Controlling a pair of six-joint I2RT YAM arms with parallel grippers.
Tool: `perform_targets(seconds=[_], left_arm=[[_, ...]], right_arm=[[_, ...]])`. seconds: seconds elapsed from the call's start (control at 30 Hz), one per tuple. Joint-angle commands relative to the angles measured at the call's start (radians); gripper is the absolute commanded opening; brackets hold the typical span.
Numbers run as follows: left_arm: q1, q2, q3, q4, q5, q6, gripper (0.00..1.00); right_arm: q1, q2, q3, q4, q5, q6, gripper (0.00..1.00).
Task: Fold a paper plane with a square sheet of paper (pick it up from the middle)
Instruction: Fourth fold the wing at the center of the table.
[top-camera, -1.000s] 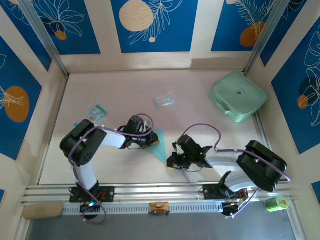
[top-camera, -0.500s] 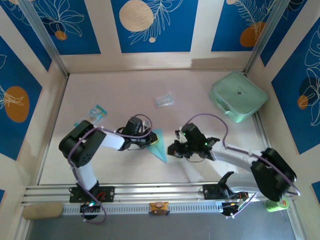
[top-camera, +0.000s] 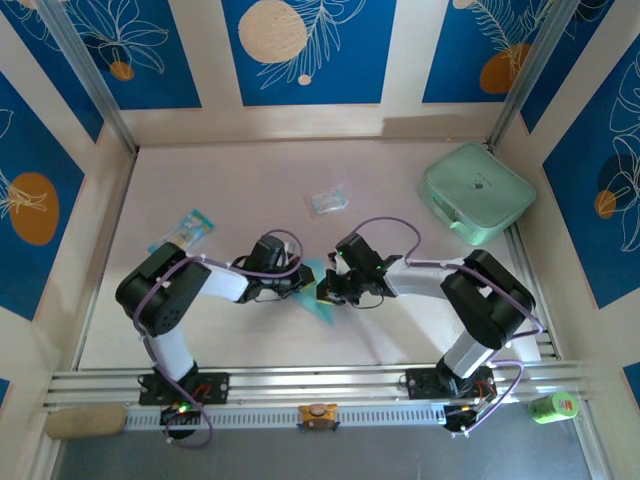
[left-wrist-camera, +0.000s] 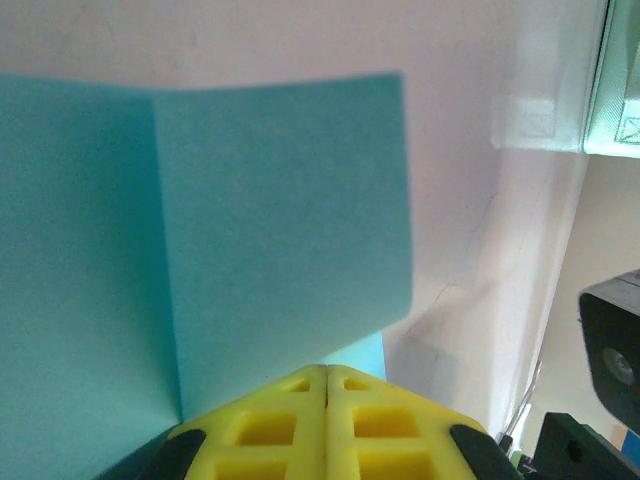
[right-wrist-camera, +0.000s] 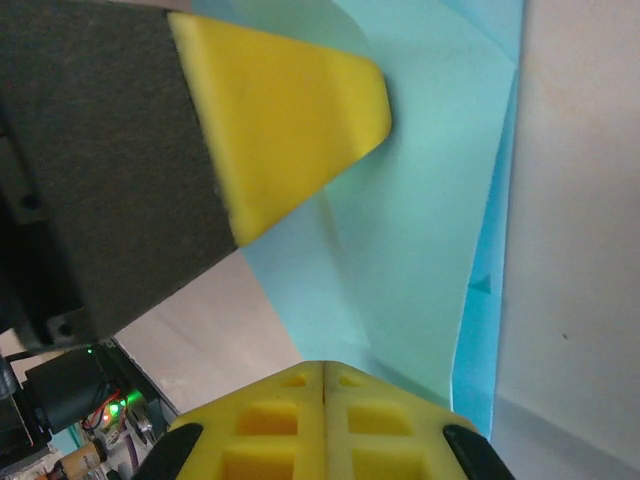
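Mid-fold: my left gripper (left-wrist-camera: 325, 380) and right gripper (right-wrist-camera: 325, 372), both closed, meet tip-down on the thin light-blue square sheet of paper (left-wrist-camera: 280, 220), creased and well apart from the mint-green fabric case (top-camera: 478, 192); next, I judge, one pins while the other presses the crease flat.

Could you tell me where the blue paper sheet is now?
Top view: the paper sheet lies mid-table where the left pincer and right pincer meet.
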Motion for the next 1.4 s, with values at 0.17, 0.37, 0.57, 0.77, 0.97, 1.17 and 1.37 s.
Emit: perform_targets(seconds=[0.17, 0.37, 0.57, 0.77, 0.97, 1.17, 1.37], left_arm=[[-0.006, 0.015, -0.016, -0.068, -0.03, 0.006, 0.04], [-0.002, 0.013, -0.007, -0.076, -0.024, 0.015, 0.04], [0.008, -0.004, 0.006, -0.075, -0.009, 0.038, 0.07], [0.012, -0.058, 0.038, -0.107, 0.01, 0.084, 0.11], [0.006, -0.101, 0.04, -0.115, 0.046, 0.103, 0.04], [-0.013, -0.04, 0.035, -0.131, 0.06, 0.077, 0.0], [0.004, 0.052, 0.058, -0.129, 0.065, 0.079, 0.01]], right_arm=[[0.017, 0.053, 0.042, -0.014, 0.017, -0.009, 0.04], [0.013, 0.087, -0.046, 0.012, 0.015, 0.012, 0.03], [0.004, 0.062, -0.172, 0.105, -0.013, 0.05, 0.02], [-0.018, 0.041, -0.2, 0.121, -0.048, 0.029, 0.02], [-0.03, 0.053, -0.206, 0.147, -0.064, 0.031, 0.01], [-0.03, 0.066, -0.199, 0.151, -0.064, 0.035, 0.01], [-0.03, 0.075, -0.204, 0.145, -0.059, 0.035, 0.0]])
